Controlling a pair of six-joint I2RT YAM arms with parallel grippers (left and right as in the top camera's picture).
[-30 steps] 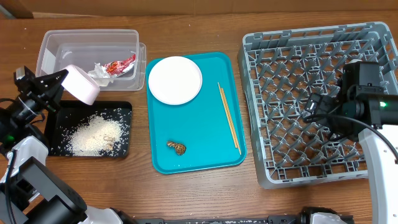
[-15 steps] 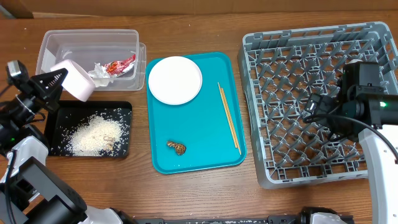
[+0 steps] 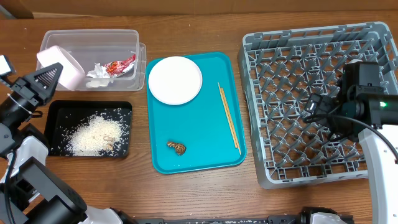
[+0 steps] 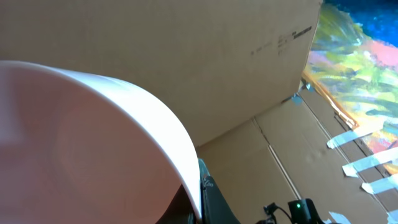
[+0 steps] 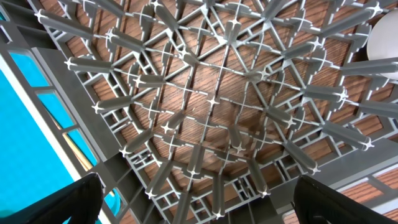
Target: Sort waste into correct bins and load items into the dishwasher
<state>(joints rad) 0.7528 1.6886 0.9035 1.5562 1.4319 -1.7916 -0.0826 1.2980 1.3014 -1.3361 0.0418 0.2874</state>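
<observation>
My left gripper [image 3: 51, 73] is shut on the rim of a pale pink bowl [image 3: 61, 66], held tipped on its side over the left end of the clear tub [image 3: 118, 38]. The bowl [image 4: 81, 143] fills the lower left of the left wrist view. The tub holds a red-and-white wrapper [image 3: 120, 65] and a white tissue wad [image 3: 97, 74]. Rice grains [image 3: 92, 135] lie in the black tray [image 3: 124, 109]. A white plate [image 3: 175, 79], chopsticks [image 3: 228, 117] and a brown scrap [image 3: 176, 147] lie on the teal tray [image 3: 205, 134]. My right gripper [image 5: 199, 199] is open over the grey rack [image 3: 311, 106], empty.
The rack's pegs [image 5: 211, 99] fill the right wrist view, with the teal tray's edge [image 5: 25, 118] at the left. A cardboard wall [image 4: 236, 56] stands behind the table. Bare wooden table [image 3: 205, 193] lies in front of the trays.
My left gripper has carried the pink bowl up and to the left, from above the black tray to over the clear tub's left end. The right arm has not moved.
</observation>
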